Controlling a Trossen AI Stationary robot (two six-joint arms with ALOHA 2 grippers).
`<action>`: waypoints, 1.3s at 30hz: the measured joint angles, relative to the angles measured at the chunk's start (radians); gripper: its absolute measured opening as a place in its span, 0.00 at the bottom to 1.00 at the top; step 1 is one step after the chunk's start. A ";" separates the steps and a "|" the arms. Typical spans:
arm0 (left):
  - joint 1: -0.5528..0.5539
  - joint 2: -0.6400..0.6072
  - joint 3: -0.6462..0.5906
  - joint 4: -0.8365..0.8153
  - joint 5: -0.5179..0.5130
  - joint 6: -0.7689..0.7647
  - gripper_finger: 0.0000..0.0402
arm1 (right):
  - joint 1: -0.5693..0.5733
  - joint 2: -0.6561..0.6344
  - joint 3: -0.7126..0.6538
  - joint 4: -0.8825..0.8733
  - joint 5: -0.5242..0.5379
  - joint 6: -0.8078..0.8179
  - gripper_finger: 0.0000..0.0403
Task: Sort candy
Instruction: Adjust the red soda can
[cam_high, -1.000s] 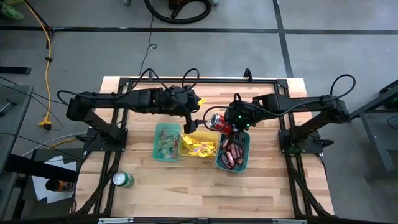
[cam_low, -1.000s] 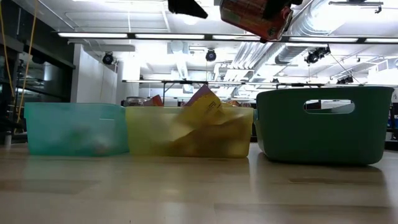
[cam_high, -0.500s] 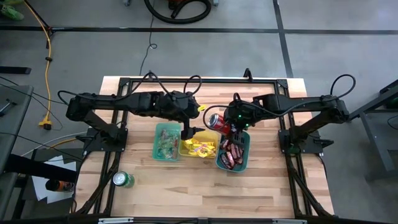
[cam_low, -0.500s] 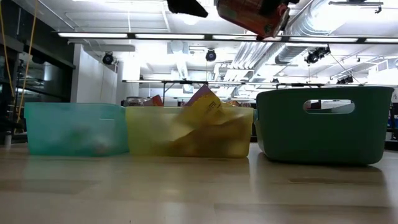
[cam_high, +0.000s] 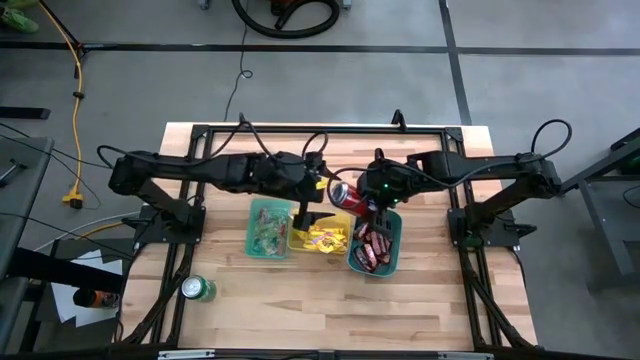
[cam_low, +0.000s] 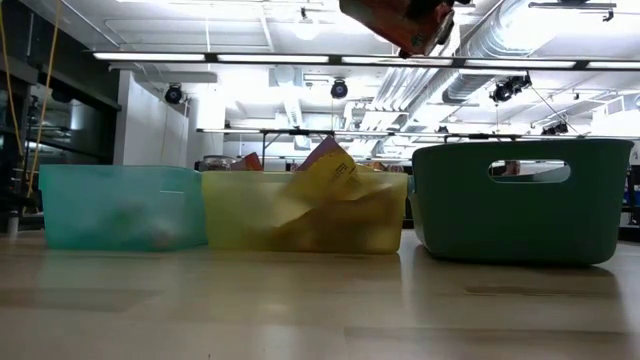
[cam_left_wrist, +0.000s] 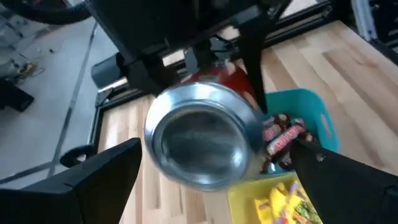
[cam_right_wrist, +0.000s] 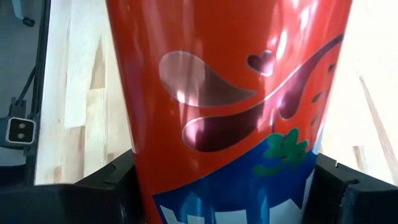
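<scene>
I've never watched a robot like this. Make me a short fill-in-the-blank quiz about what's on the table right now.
1. The right gripper holds a red ____ above the table.
2. The yellow packets lie in the ____ of the three bins.
3. The dark oblong bars lie in the ____ bin.
4. A second can, standing alone near the table's edge, is coloured ____.

Missing words: can; middle; green; green

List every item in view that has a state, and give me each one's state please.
Red can: held in the air, tilted.
Right gripper: shut on the red can.
Left gripper: jaws open, empty, over the yellow bin.
Green can: upright on the table.
Green bin: holds brown bars.
</scene>
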 joint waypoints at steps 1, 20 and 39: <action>0.000 0.006 0.000 0.013 -0.005 0.004 0.99 | 0.000 0.000 0.000 0.007 0.005 -0.007 0.68; -0.002 0.065 0.000 0.076 0.014 -0.014 0.96 | 0.023 -0.001 0.000 0.019 0.009 -0.139 0.68; 0.004 0.010 -0.002 -0.103 -0.200 -0.006 0.65 | -0.033 -0.010 0.168 -0.209 0.194 -0.154 0.92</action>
